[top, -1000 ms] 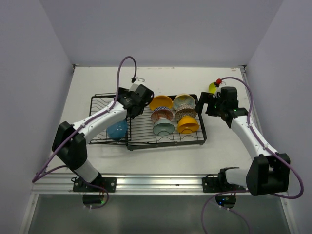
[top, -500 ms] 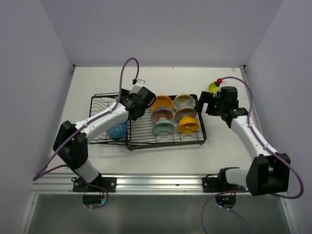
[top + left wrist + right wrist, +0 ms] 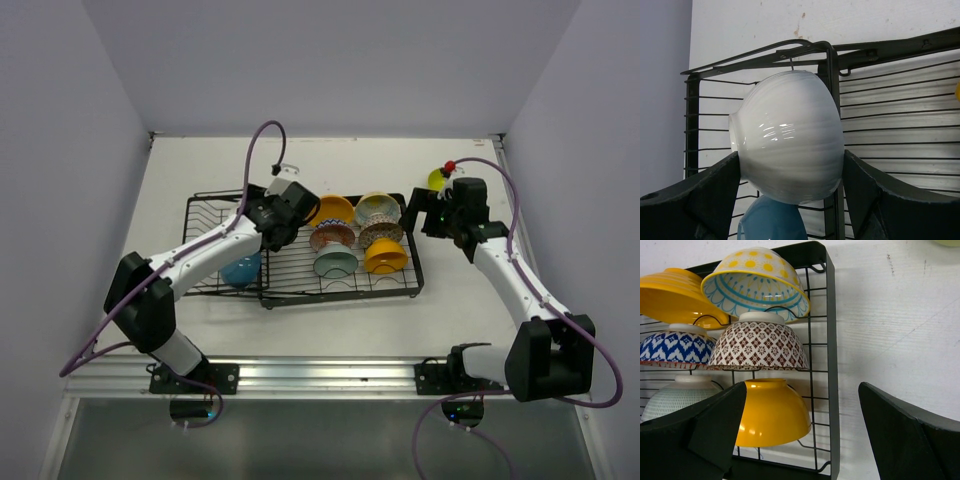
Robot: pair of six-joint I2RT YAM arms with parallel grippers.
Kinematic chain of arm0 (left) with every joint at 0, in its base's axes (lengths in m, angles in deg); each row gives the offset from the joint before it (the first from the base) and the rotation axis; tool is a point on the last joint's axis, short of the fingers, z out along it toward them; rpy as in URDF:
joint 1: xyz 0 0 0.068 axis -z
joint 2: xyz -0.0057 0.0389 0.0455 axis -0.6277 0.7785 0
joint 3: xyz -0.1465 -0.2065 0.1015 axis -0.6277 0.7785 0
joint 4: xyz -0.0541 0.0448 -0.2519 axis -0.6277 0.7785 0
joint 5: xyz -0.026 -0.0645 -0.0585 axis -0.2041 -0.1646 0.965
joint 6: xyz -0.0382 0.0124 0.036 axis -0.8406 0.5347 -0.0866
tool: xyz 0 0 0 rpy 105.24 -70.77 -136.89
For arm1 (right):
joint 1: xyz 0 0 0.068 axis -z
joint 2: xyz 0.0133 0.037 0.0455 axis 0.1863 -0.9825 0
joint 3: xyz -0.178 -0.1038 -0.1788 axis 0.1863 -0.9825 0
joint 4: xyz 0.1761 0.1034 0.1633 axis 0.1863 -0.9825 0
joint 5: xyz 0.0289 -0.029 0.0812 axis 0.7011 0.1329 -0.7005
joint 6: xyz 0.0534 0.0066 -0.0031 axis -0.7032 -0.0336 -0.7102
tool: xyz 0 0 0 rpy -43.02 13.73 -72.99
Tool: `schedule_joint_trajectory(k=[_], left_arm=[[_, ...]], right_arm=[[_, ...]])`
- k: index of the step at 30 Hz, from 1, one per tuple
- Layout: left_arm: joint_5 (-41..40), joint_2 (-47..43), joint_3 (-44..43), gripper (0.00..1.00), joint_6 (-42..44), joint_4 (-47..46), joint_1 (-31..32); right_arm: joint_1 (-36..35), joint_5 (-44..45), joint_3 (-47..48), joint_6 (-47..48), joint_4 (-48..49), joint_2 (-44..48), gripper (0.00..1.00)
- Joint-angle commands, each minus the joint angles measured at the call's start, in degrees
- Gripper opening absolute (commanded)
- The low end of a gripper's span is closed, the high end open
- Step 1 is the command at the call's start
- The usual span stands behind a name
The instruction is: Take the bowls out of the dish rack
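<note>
The white table (image 3: 300, 160) is the biggest thing, and the black wire rack (image 3: 290, 278) sits in the middle of it. The rack has two parts joined side by side: a slotted part on the left and a flat grid on the right. The left arm (image 3: 200, 252) reaches over the slotted part to the far side of the rack. The right arm (image 3: 510, 275) bends in toward the rack's right end. Six bowls sit upside down or tipped on the grid, in two rows of three. In the right wrist view, the left row has a ribbed yellow bowl (image 3: 675, 295) at the top, a blue-and-white bowl (image 3: 675, 347) in the middle and a teal bowl (image 3: 675, 397) at the bottom. The right row has a sun bowl (image 3: 757, 282) that is blue inside, then a brown-and-white bowl (image 3: 757, 347), then a plain yellow bowl (image 3: 772, 415). A blue bowl (image 3: 240, 268) lies in the slotted part. A yellow-green bowl (image 3: 437, 178) sits on the table, off the rack, by the far right wall. A white bowl (image 3: 790, 145) hangs tipped on its side by the bar where the two rack parts meet, just above the blue bowl. The left gripper (image 3: 790, 155) is grasping this white bowl, with one finger against each side. The right gripper (image 3: 802, 385) is spread wide with nothing in it, just beside the rack's right edge near the plain yellow bowl.
</note>
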Motion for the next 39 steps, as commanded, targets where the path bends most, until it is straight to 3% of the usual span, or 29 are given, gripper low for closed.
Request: schedule_joint_trajectory(k=[1,9,14,25,32,39], left_arm=[[-5.28,-3.46,0.65,0.11,-0.63,-2.08,0.45],[-9.59,-6.09,2.15,0.06,0.68,-3.39,0.36],[-7.49,-9.96,3.03,0.06,1.83,-5.94,-0.33],[12.71,-21.46,4.52,0.07,1.13,-11.57,-10.70],[18.79,-25.69,4.78,0.09,0.08,-13.06,-14.04],[30.81,-31.66,8.21,0.11,-3.45,-17.19,-17.74]], right_arm=[[0.15,0.53,-0.37,-0.41,1.34,1.72,0.98],[0.15,0.88,-0.29,-0.15,1.07,1.89,0.98],[0.15,0.88,0.07,0.29,0.81,2.77,0.99],[0.15,-3.76,-1.08,0.38,3.80,7.17,0.99],[-0.90,-8.17,0.07,-0.41,4.33,7.69,0.99],[-6.60,-13.33,-0.20,-3.83,7.48,7.61,0.95]])
